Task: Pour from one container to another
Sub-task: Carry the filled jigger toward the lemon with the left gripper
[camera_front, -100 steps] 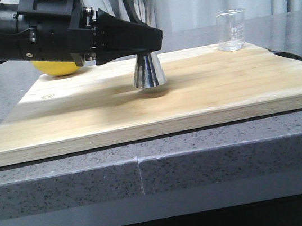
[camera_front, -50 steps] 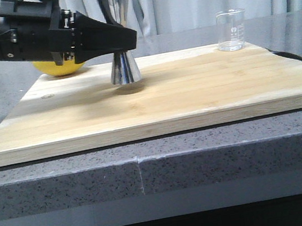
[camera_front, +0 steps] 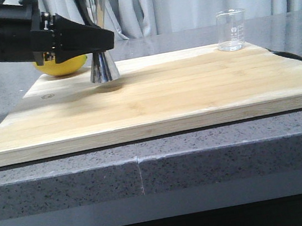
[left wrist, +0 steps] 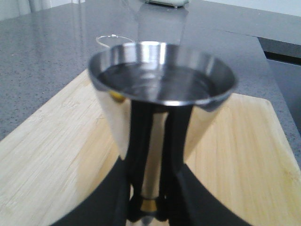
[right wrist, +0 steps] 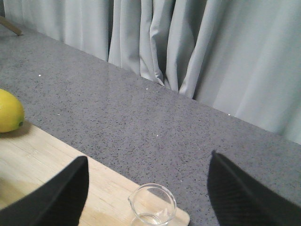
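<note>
Item: steel jigger (camera_front: 103,66), upright near the far left of the cutting board (camera_front: 193,92), just beside a lemon (camera_front: 61,66). We note our left gripper (camera_front: 107,39) clamped on its narrow gold waist, the sensible hold; polished steel looks rigid and slippery.

Item: glass beaker (camera_front: 232,30), far right corner of the board on the counter (camera_front: 65,182), well apart. We judge it light and fragile, best taken around the body.

Our right gripper (right wrist: 148,188) hovers above it, spread wide, empty.

Only the left wrist view shows the inside of the jigger's upper cup; only the right wrist view shows the beaker's pour lip.
</note>
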`<state>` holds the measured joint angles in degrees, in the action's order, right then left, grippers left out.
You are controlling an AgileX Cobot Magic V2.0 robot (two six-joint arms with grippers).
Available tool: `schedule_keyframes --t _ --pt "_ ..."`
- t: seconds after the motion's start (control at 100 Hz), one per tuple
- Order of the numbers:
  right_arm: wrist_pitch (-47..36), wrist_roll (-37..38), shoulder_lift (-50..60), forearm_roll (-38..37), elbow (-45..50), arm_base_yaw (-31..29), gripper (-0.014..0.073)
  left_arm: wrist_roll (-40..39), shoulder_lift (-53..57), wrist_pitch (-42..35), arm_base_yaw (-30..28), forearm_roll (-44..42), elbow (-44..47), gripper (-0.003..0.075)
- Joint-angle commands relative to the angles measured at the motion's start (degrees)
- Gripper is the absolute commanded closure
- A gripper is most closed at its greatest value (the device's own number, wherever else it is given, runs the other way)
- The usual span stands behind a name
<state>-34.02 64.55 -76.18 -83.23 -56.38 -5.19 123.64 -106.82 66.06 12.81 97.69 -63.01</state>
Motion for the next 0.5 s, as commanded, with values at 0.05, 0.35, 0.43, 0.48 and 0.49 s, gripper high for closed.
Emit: schedule_keyframes --t 0.05,0.35,0.43,0.48,0.49 --pt "-0.8 0.2 2.1 1.8 -1.4 -0.4 0.0111 0.1 3.3 6.7 -0.9 3.7 -1.6 0.0738" --pt "-0.6 0.2 2.1 1.7 -1.4 -0.4 0.0111 0.1 3.3 6.7 -1.7 2.3 -1.6 0.0738" --pt "-0.6 0.2 2.1 1.7 -1.4 -0.4 0.0111 0.1 3.3 6.7 -1.7 2.3 -1.6 0.0738" --pt "-0.6 0.2 2.1 1.7 -1.4 -0.4 0.0111 0.1 3.3 6.7 -1.7 2.1 -1.6 0.0738" --pt "-0.6 0.2 2.1 1.6 -1.4 -0.4 0.0111 0.1 3.3 6.7 -1.7 2.1 -1.6 0.0739"
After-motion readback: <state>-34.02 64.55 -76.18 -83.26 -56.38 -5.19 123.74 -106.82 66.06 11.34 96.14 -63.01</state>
